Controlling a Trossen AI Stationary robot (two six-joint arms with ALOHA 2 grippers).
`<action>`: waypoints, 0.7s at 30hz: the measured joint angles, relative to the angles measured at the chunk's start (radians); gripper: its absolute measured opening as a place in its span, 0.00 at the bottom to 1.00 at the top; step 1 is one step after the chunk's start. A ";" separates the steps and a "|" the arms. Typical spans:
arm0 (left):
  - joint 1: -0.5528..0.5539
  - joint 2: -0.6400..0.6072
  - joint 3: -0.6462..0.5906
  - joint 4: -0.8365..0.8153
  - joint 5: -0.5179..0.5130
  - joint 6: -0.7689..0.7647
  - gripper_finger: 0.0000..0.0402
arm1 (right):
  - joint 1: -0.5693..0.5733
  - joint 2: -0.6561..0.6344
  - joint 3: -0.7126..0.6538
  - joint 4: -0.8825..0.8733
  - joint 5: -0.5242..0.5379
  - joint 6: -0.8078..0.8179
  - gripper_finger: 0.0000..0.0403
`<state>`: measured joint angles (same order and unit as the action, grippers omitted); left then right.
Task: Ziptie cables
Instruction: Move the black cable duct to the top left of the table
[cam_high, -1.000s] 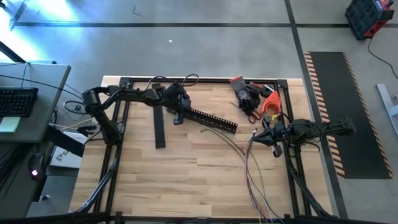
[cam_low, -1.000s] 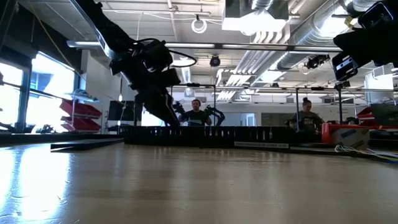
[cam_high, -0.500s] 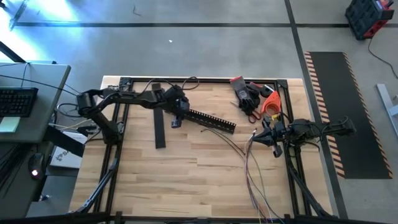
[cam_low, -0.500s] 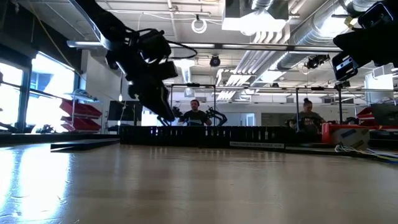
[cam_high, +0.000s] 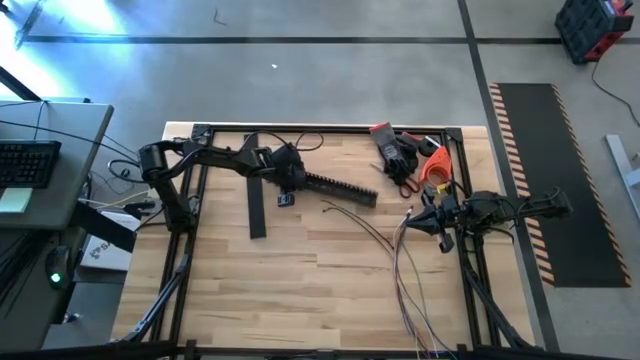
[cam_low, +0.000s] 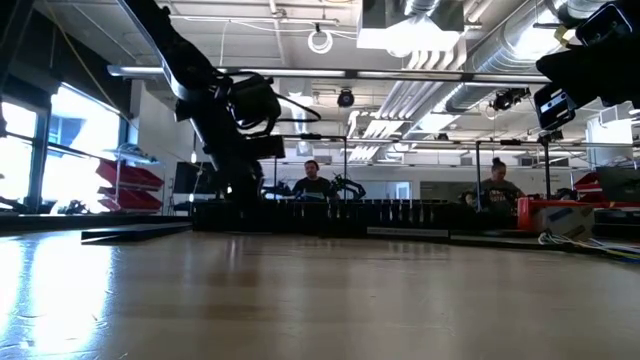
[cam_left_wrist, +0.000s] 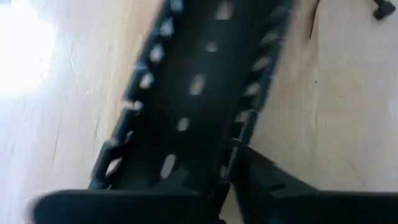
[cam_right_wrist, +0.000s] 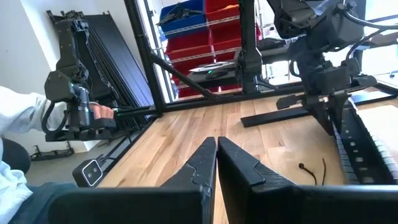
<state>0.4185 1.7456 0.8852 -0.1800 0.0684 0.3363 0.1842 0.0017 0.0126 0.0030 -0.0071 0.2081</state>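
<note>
Gripping the left end of the slotted black rail, the left hand sits by the tabletop's far edge, left of centre; in its wrist view the fingers straddle the rail, and the right wrist view shows them pinched on that end, so I read it as clenched on the rail. A flat black strip lies just left of it, running from the far edge toward the near one. Gloves and an orange tool sit at the far right corner. The right hand hangs by the right edge, fingers pressed together on nothing. Risk as judged: held by one end, the rail could pivot or slip and sweep its free end into the stray dark wire beside it, dragging strands out of reach; the grip is off-centre, so any lift may tip it. The cables lie loose along the right side, fanning from near the right hand down past the near edge: thin, limp strands, dark, reddish and whitish, unbundled, no tie visible on them.
</note>
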 joint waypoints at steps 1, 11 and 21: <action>0.000 -0.006 0.000 -0.002 -0.001 -0.018 0.04 | 0.000 0.000 0.000 0.000 0.000 0.000 0.00; -0.060 -0.204 0.006 -0.176 -0.204 -0.403 0.00 | 0.000 0.000 0.000 0.000 0.000 0.000 0.00; -0.329 -0.537 -0.149 -0.458 -0.455 -1.072 0.00 | 0.000 0.000 0.000 0.000 0.000 0.000 0.00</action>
<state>0.0899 1.2089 0.7363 -0.6385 -0.3862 -0.7353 0.1842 0.0017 0.0128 0.0030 -0.0073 0.2081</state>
